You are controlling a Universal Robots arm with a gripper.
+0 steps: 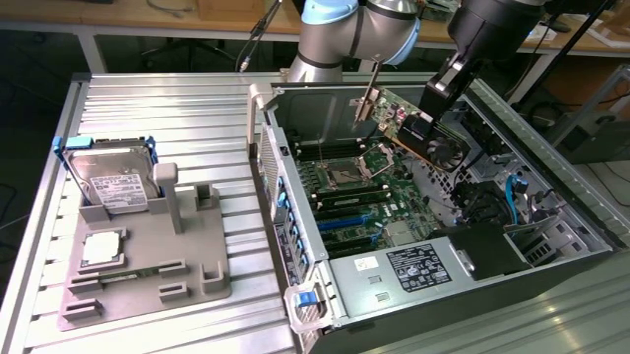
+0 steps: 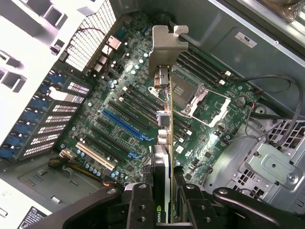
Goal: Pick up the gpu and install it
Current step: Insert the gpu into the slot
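Observation:
The gpu (image 1: 418, 129) hangs in the air over the open computer case (image 1: 551, 177), tilted, its green board and black fan facing out and its silver bracket (image 1: 367, 103) pointing down toward the far wall. My gripper (image 1: 443, 88) is shut on its upper edge. In the wrist view the gpu (image 2: 164, 124) is seen edge-on, running from my gripper (image 2: 164, 202) out to the silver bracket (image 2: 164, 47), above the motherboard (image 2: 128, 124) with its blue slot (image 2: 126, 125) and the open CPU socket (image 2: 193, 98). The card is clear of the board.
A grey fixture (image 1: 147, 265) on the slatted table at the exterior view's left holds a hard drive (image 1: 113, 181) in a blue frame and a small square CPU (image 1: 102, 249). Inside the case lie a power supply (image 1: 394, 273), cables (image 1: 492, 199) and a drive cage (image 1: 547, 243).

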